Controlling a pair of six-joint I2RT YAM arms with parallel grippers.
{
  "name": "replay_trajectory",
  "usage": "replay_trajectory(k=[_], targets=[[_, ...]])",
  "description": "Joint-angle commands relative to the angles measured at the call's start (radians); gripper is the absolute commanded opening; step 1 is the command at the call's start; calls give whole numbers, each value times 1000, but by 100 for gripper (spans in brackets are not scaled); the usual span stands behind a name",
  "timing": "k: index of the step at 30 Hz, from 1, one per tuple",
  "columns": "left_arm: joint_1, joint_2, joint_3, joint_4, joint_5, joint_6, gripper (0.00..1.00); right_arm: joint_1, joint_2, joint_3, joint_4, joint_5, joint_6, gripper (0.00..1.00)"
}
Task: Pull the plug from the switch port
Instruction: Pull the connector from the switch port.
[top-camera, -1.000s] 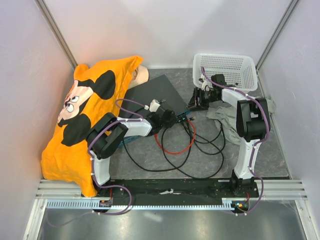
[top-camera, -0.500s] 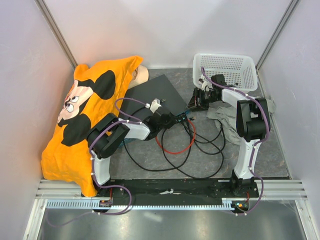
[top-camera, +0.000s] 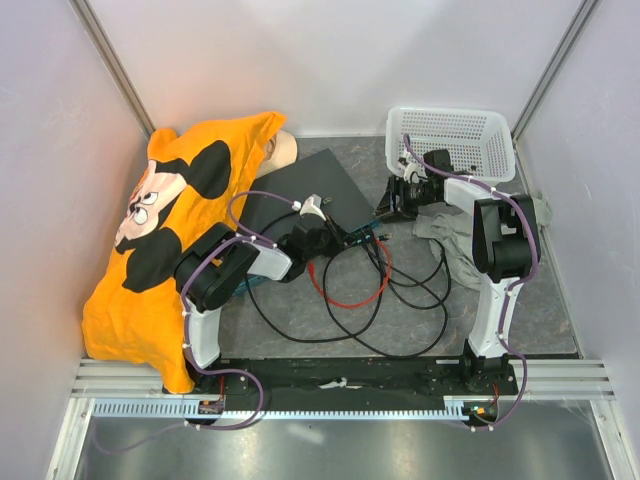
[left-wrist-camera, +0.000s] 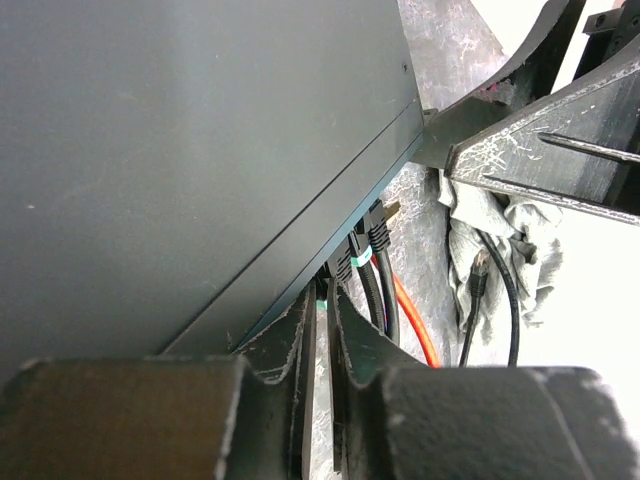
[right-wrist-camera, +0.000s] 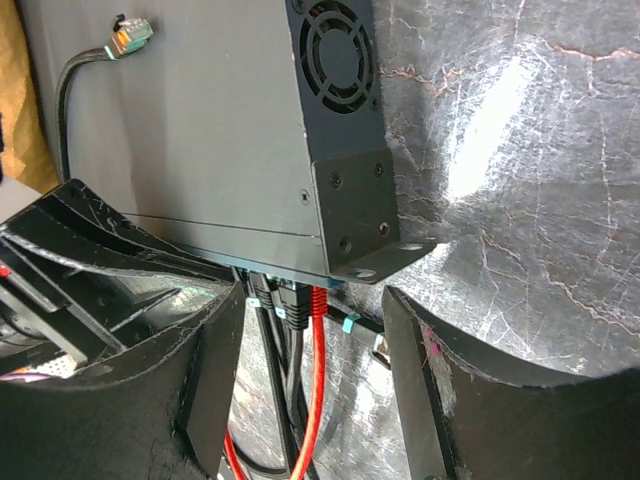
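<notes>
The switch (top-camera: 300, 185) lies flat mid-table, its dark top filling the left wrist view (left-wrist-camera: 180, 150). Black plugs (left-wrist-camera: 365, 250) and a red one (right-wrist-camera: 318, 305) sit in its front face. My left gripper (top-camera: 312, 240) is at that face, its jaws drawn to a thin slit (left-wrist-camera: 325, 300) with the teal-tagged black plug pinched at the tips. My right gripper (top-camera: 392, 205) stands open (right-wrist-camera: 315, 300) in front of the switch's right front corner (right-wrist-camera: 365, 230). The plugged cables run between its fingers, untouched.
A white mesh basket (top-camera: 450, 125) stands at the back right, with a grey cloth (top-camera: 445, 225) below it. An orange shirt (top-camera: 160, 230) covers the left side. Black and red cables (top-camera: 350, 295) loop in front of the switch. A loose plug (right-wrist-camera: 130, 35) rests on the switch's top.
My left gripper has slid left along the switch's front edge and its jaws have narrowed. The right arm has barely moved.
</notes>
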Motion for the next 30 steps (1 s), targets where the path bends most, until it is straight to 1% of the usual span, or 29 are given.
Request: replay_trajectory(k=[1, 4, 8, 10, 13, 15, 17, 20, 24, 25, 27, 28, 29, 30], targets=[[3, 47, 20, 5, -1, 19, 2, -10, 24, 3, 5, -41, 34, 66], [-15, 56, 27, 12, 16, -3, 2, -10, 30, 9, 11, -44, 43, 66], [-43, 81, 8, 63, 108, -7, 2, -10, 41, 9, 22, -58, 58, 66], [-56, 90, 1, 86, 114, -1, 2, -9, 47, 14, 24, -61, 60, 66], [-60, 116, 30, 110, 125, 13, 2, -10, 49, 15, 25, -61, 63, 66], [-69, 131, 58, 136, 172, 23, 2, -10, 47, 11, 31, -62, 70, 66], [-84, 133, 61, 135, 183, 14, 2, -10, 49, 6, 42, -62, 81, 66], [-121, 118, 37, 152, 210, 19, 2, -10, 50, 8, 45, -64, 86, 66], [-126, 56, -40, 176, 233, 103, 2, -10, 52, 14, 44, -65, 83, 66], [-121, 14, -54, 181, 240, 159, 15, -12, 49, 18, 37, -67, 77, 66], [-98, -45, -69, 201, 307, 230, 26, -18, 30, 29, 16, -70, 48, 66], [-90, -103, -68, 199, 338, 293, 35, -23, 24, 31, -22, -65, 8, 66], [-70, -134, -66, 189, 376, 316, 37, -29, 17, 26, -38, -65, -8, 65], [-60, -161, -62, 177, 384, 354, 39, -32, 17, 20, -48, -70, -14, 63]])
